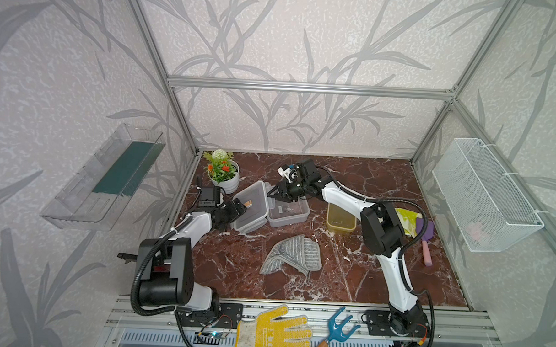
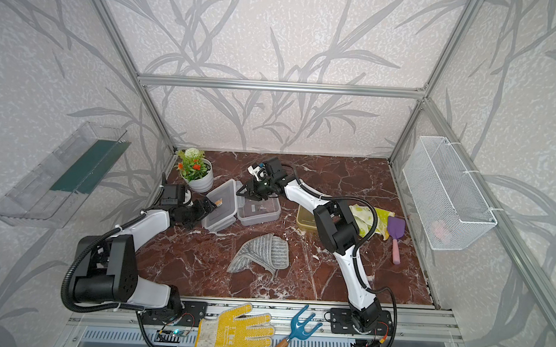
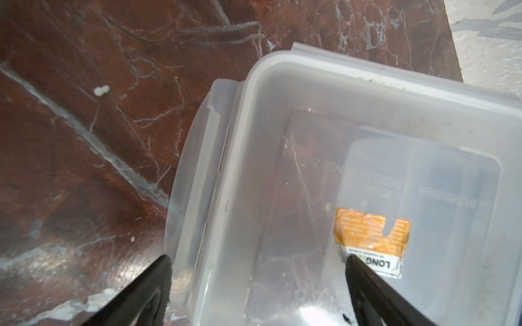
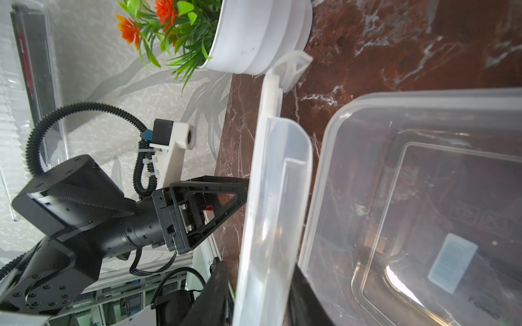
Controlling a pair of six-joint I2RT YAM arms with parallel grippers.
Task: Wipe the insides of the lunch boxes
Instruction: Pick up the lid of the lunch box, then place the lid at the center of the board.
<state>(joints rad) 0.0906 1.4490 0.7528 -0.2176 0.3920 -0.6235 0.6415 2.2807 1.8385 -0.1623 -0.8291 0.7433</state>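
The larger clear greyish lunch box (image 1: 289, 212) (image 2: 260, 211) (image 4: 423, 197) sits open near the back of the marble table. Its lid (image 1: 252, 207) (image 2: 222, 204) with an orange sticker stands tilted at the box's left side. My right gripper (image 1: 277, 194) (image 4: 262, 282) is closing on the lid's (image 4: 276, 197) upper edge, one finger on each face. At the lid's (image 3: 339, 169) opposite edge, my left gripper (image 1: 239, 209) (image 3: 257, 271) is open, its fingers standing on either side of that edge. The amber-yellow lunch box (image 1: 341, 220) (image 2: 305, 219) stands open to the right, partly behind my right arm.
A grey striped cloth (image 1: 293, 255) lies mid-table. A white flower pot (image 1: 224, 174) stands just behind the lid. A yellow-green cloth (image 1: 406, 218) and a purple scoop (image 1: 425, 237) lie at the right. A clear tray (image 1: 103, 178) and a mesh basket (image 1: 488, 195) hang on the walls.
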